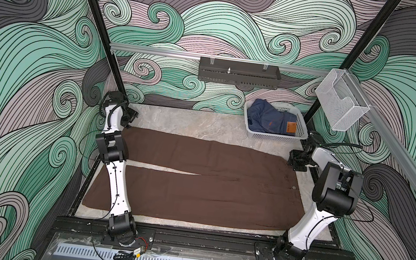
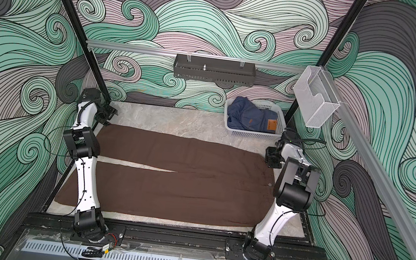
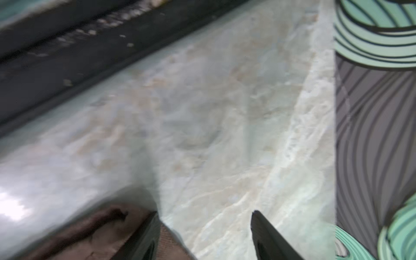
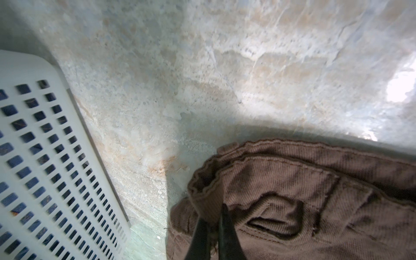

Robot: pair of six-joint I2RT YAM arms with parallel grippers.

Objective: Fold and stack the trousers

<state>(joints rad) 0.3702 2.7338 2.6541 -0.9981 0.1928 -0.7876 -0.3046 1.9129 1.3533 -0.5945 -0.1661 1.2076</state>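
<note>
Broadly, both top views show the trousers (image 1: 195,177) spread flat along the table (image 1: 189,123), waistband at 3 o'clock and both hems at 9 o'clock, legs parted by a thin wedge of bare surface. I judge no fold has been made and this is the grasping step for the first one. The left claw (image 1: 129,117) sits at 10 o'clock over the far leg's hem corner, and the right claw (image 1: 296,161) is at 2 o'clock on the far waistband corner. A white basket (image 1: 276,136) holding blue jeans (image 1: 268,116) stands at 1 o'clock, just beyond the waistband. Neither top view settles how the jaws stand. The left wrist view does: the left claw (image 3: 204,213) is wide, bare table between its fingers and only a blurred scrap of brown hem (image 3: 101,231) beside one of them. The right wrist view shows the right claw (image 4: 213,222) pinched narrow on the waistband's rolled edge, with the basket wall (image 4: 45,146) close by but apart. Next, I think, the left claw must drop onto the hem corner and close, so both can carry the far edge toward 6 o'clock together.
</note>
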